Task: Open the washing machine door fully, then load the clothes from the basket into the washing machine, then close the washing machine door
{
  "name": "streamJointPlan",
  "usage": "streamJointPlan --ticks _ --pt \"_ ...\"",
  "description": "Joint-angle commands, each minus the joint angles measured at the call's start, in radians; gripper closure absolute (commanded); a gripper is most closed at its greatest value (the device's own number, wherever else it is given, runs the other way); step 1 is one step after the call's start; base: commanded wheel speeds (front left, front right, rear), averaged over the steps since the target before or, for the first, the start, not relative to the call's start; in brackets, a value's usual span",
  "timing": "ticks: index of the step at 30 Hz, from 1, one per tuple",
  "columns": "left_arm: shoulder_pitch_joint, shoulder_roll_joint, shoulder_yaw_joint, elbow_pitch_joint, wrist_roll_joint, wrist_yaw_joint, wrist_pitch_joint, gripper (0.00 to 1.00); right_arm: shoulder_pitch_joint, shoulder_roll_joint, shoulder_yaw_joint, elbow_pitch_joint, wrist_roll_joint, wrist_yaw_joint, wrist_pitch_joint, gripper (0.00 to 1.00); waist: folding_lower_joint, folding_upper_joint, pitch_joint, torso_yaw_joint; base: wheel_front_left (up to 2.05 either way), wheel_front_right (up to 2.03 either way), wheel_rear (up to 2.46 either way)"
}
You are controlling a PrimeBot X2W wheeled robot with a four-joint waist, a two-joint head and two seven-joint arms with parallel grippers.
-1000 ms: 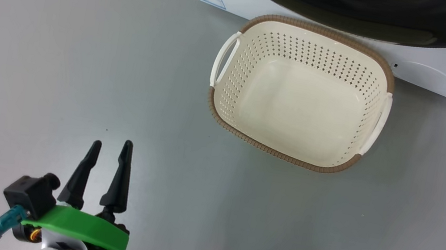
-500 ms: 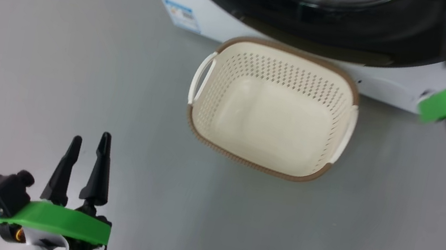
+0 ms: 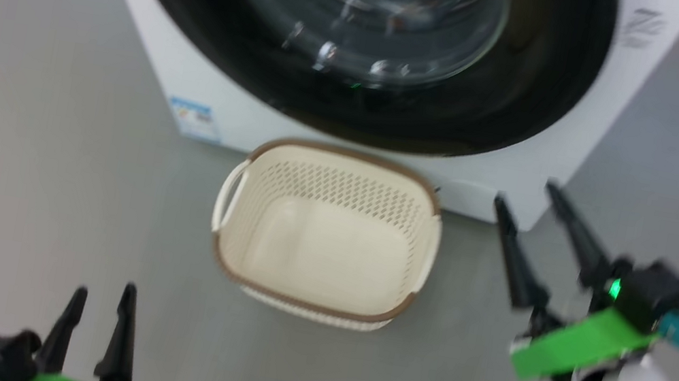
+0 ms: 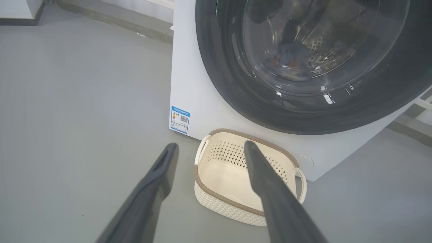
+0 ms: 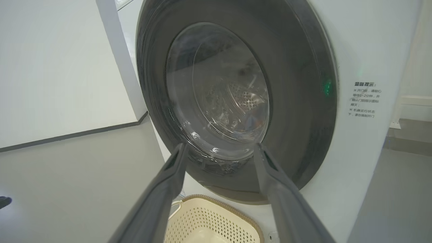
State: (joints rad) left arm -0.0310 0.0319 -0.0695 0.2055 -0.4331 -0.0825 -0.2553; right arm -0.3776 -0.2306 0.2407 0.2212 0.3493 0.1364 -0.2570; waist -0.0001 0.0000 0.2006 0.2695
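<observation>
The washing machine (image 3: pixel 150 42) stands ahead with the washing machine door (image 3: pixel 532 112) shut flat against its front. Behind the door's glass bowl (image 4: pixel 303 44) the light blue clothes (image 4: pixel 287 64) lie in the steel drum. On the floor right in front of the machine sits the basket (image 3: pixel 332 150), with nothing in it. My left gripper (image 3: pixel 105 289) hangs open at the lower left, well short of the basket. My right gripper (image 3: pixel 525 193) is open beside the basket's right end, fingers pointing at the machine's lower right corner. Both grippers hold nothing.
A small blue label (image 3: pixel 194 118) marks the machine's lower left front, and printed text (image 5: pixel 366 99) its right side. Grey floor (image 3: pixel 6 162) spreads to the left and right of the basket. A white wall with a dark skirting (image 5: pixel 67 135) stands left of the machine.
The head camera has tilted up, bringing most of the door into view. My right arm has come away from the machine's right edge down to the lower right, its fingers now apart.
</observation>
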Motion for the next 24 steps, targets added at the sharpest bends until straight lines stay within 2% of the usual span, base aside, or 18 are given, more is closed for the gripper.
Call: streamJointPlan --ticks 1,7,11,18,24 --pt "0.012 0.018 0.040 -0.014 0.018 0.005 -0.006 0.00 0.042 0.014 0.015 -0.038 0.004 -0.006 -0.005 0.00 0.0001 0.0000 -0.130 -0.130 0.00 0.00 0.00" --pt "0.073 0.018 0.064 -0.038 0.066 0.028 -0.006 0.00 0.186 0.038 -0.003 -0.079 -0.004 -0.006 -0.005 0.00 0.0001 0.0000 -0.179 -0.207 0.00 0.00 0.00" --pt "0.094 0.018 0.077 -0.061 0.079 0.038 -0.006 0.00 0.263 0.052 -0.037 -0.108 -0.007 -0.006 -0.005 0.00 0.0001 0.0000 -0.196 -0.236 0.00 0.00 0.00" --pt "0.124 0.018 0.104 -0.065 0.090 0.036 -0.006 0.00 0.386 0.075 -0.119 -0.141 -0.026 -0.006 -0.005 0.00 0.0001 0.0000 -0.225 -0.248 0.00 0.00 0.00" --pt "0.145 0.018 0.118 -0.067 0.097 0.032 -0.006 0.00 0.430 0.095 -0.173 -0.146 -0.049 -0.006 -0.005 0.00 0.0001 0.0000 -0.235 -0.244 0.00 0.00 0.00"
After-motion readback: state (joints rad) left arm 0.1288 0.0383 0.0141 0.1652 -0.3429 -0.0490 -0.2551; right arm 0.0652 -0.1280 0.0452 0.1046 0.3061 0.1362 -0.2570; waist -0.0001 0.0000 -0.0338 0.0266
